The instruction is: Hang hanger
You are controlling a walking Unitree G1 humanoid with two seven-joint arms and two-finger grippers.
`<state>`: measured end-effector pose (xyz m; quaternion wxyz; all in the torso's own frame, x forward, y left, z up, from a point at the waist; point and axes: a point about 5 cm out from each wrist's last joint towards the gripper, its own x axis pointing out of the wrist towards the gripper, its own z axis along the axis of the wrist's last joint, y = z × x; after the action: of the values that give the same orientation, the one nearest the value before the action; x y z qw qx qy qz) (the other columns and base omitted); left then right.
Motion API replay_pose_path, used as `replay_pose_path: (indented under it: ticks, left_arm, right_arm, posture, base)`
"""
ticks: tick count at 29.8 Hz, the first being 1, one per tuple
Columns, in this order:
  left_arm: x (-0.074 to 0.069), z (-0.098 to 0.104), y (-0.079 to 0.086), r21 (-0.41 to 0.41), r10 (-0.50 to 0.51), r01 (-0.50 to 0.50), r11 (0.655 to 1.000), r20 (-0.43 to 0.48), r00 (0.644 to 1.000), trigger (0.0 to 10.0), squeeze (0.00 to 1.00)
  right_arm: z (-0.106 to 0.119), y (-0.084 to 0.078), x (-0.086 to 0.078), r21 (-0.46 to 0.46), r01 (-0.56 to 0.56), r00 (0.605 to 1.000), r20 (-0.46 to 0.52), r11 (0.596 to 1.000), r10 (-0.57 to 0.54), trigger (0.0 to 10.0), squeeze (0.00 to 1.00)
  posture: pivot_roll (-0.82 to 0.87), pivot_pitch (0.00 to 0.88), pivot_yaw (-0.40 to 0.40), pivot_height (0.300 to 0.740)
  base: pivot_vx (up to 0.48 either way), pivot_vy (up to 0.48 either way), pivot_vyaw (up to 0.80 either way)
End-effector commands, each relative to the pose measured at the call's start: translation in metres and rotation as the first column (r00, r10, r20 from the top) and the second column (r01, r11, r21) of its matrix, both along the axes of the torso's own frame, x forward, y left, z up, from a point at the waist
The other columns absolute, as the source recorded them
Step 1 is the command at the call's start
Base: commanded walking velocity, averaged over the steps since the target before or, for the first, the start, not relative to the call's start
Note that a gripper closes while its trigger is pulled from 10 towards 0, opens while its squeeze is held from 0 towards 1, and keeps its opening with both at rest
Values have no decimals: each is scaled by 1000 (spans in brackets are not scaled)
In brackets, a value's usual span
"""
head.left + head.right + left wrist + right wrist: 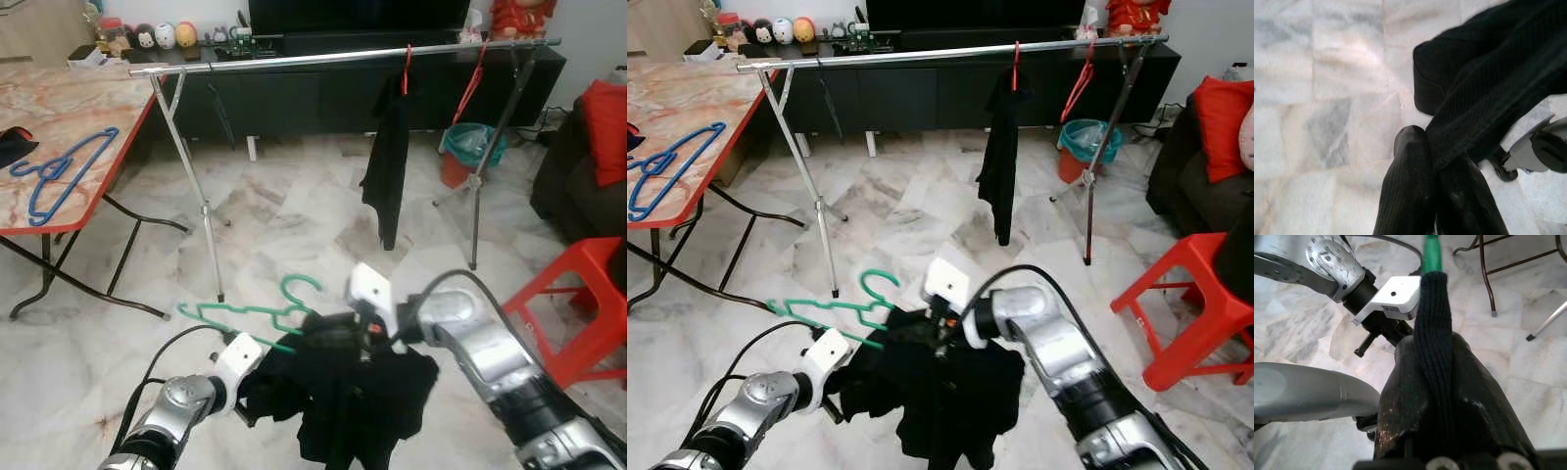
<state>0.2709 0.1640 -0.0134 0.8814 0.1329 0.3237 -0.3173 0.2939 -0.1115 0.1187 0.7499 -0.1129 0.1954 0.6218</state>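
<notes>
Ahead stands the clothes rail [333, 57] with a garment [389, 166] hanging toward its right — the desk [93, 117] left, a stool [578, 304] right, a bin [468, 152] behind.

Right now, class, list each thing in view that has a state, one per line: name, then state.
Green hanger: held above the floor, partly inside black garment.
Black garment: bunched, gripped by both claws.
Left claw: shut on garment.
Right claw: shut on garment and hanger.
Rail: holds a hung black garment.
Blue hanger: lying on table.
</notes>
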Motion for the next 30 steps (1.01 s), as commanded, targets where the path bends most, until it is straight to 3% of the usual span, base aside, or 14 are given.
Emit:
replay_pose_path:
  ticks: [1, 10, 12, 13, 14, 17, 18, 19, 22, 24, 25, 27, 30]
  left_arm:
    - [-12, -12, 23, 71, 104, -99, 992, -67, 992, 10000, 0]
    - [-13, -15, 31, 107, 166, -158, 982, -76, 983, 10000, 0]
    - [-13, -16, 31, 109, 176, -167, 980, -84, 981, 10000, 0]
    - [-14, -17, 31, 107, 178, -168, 980, -95, 979, 10000, 0]
    - [-16, -19, 30, 103, 169, -158, 982, -107, 980, 10000, 0]
    - [-18, -20, 26, 82, 129, -120, 989, -115, 985, 10000, 0]
    - [-19, -20, 23, 69, 110, -102, 992, -121, 987, 10000, 0]
    - [-19, -20, 23, 69, 110, -102, 992, -121, 987, 10000, 0]
    - [-20, -21, 21, 80, 75, -65, 995, -128, 989, 10000, 0]
    - [-21, -22, 19, 83, 59, -48, 995, -134, 989, 10000, 0]
    - [-21, -23, 20, 81, 83, -72, 994, -135, 987, 10000, 0]
    - [-21, -23, 22, 95, 116, -104, 990, -130, 985, 10000, 0]
    - [-22, -24, 25, 110, 135, -121, 987, -130, 982, 10000, 0]
  right_arm:
    - [24, -5, 4, 56, -4, 995, 100, 998, -2, 10000, 0]
    - [20, -33, 1, 29, 14, 993, 113, 999, -17, 10000, 0]
    - [23, -35, 2, 69, 35, 992, 119, 997, -43, 10000, 0]
    - [30, -36, 6, 156, 84, 990, 102, 984, -101, 10000, 0]
    - [41, -36, 12, 294, 156, 982, 58, 943, -180, 10000, 0]
    - [52, -35, 20, 421, 239, 961, 29, 875, -277, 10000, 0]
    - [57, -33, 25, 488, 296, 942, -9, 821, -334, 10000, 0]
    - [57, -33, 25, 488, 296, 942, -9, 821, -334, 10000, 0]
    - [58, -27, 30, 542, 343, 925, -53, 767, -376, 10000, 0]
    - [57, -21, 25, 549, 303, 942, -49, 779, -332, 10000, 0]
    - [57, -16, 12, 555, 210, 975, -60, 805, -213, 10000, 0]
    - [57, -17, -1, 547, 110, 993, -27, 830, -114, 10000, 0]
    - [60, -23, -9, 567, 46, 998, 12, 822, -64, 10000, 0]
  posture:
    - [-38, 35, 21, 740]
    - [-35, 34, 20, 740]
    - [-35, 34, 20, 740]
    - [-38, 35, 20, 740]
    - [-40, 35, 20, 740]
    - [-41, 34, 22, 740]
    - [-42, 34, 23, 740]
    - [-42, 34, 23, 740]
    - [-40, 33, 25, 740]
    - [-35, 30, 25, 740]
    - [-30, 31, 24, 740]
    - [-28, 32, 21, 740]
    - [-28, 33, 20, 740]
  base:
    - [0, 0, 0]
    - [0, 0, 0]
    - [0, 0, 0]
    - [0, 0, 0]
    - [0, 0, 0]
    - [0, 0, 0]
    - [0, 0, 0]
    - [0, 0, 0]
    - [0, 0, 0]
    - [0, 0, 0]
    - [0, 0, 0]
    - [0, 0, 0]
    - [0, 0, 0]
